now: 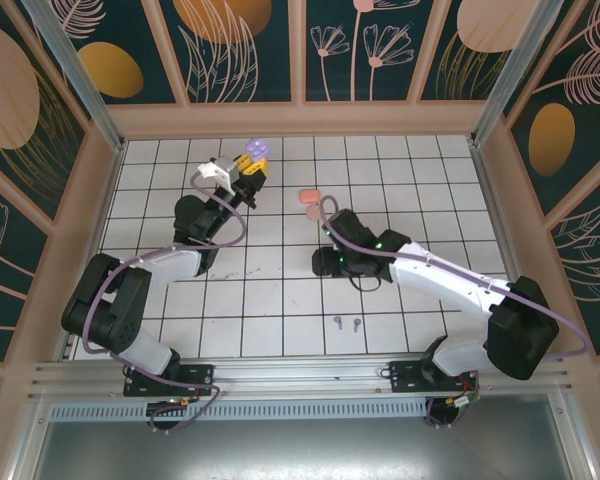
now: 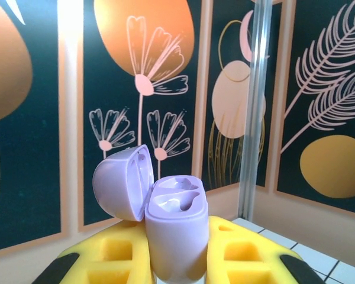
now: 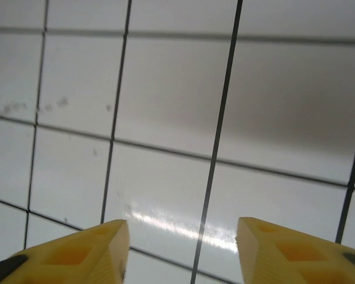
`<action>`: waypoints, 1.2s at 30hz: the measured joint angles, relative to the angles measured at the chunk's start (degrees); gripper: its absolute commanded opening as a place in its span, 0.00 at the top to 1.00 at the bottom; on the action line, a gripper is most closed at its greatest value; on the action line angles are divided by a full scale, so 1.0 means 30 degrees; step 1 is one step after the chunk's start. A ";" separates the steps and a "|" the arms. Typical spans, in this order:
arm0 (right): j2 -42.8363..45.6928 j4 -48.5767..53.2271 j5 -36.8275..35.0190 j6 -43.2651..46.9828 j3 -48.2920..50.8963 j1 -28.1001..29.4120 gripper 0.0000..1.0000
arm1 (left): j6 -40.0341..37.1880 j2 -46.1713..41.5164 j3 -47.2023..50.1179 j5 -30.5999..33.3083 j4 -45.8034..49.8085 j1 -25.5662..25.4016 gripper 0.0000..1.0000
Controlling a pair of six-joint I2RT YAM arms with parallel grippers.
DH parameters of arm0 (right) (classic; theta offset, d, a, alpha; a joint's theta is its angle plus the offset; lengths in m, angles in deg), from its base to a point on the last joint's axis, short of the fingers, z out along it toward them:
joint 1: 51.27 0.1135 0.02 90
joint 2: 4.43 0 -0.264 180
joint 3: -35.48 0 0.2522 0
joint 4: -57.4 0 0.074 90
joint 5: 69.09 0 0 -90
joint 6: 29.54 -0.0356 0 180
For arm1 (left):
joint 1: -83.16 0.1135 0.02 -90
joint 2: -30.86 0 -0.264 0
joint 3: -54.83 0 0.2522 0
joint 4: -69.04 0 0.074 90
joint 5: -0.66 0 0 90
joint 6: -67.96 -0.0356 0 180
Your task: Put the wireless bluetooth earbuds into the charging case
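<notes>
A lilac charging case (image 2: 176, 236) stands upright between the yellow fingers (image 2: 106, 260) of my left gripper (image 2: 177, 239), which is shut on it. Its lid (image 2: 121, 183) is hinged open to the left and both sockets look empty. In the top view this case (image 1: 253, 148) is held up at the back left of the table. Two tiny purple earbuds (image 1: 337, 321) (image 1: 356, 323) lie side by side on the tiles near the front. My right gripper (image 3: 182, 228) hovers over bare white tiles, open, with nothing between its fingers. Its wrist (image 1: 348, 255) is near the table's middle.
A coral-pink case (image 1: 308, 197) lies on the tiles behind the right wrist. Patterned walls and metal posts (image 1: 90, 90) fence the table on three sides. A cable (image 1: 230, 215) loops along the left arm.
</notes>
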 measured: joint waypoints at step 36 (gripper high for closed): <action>-0.3075 0.0925 -0.0627 -0.1749 0.2914 0.3497 0.69 | -0.0095 -0.2033 0.0940 0.0933 0.0648 0.0000 1.00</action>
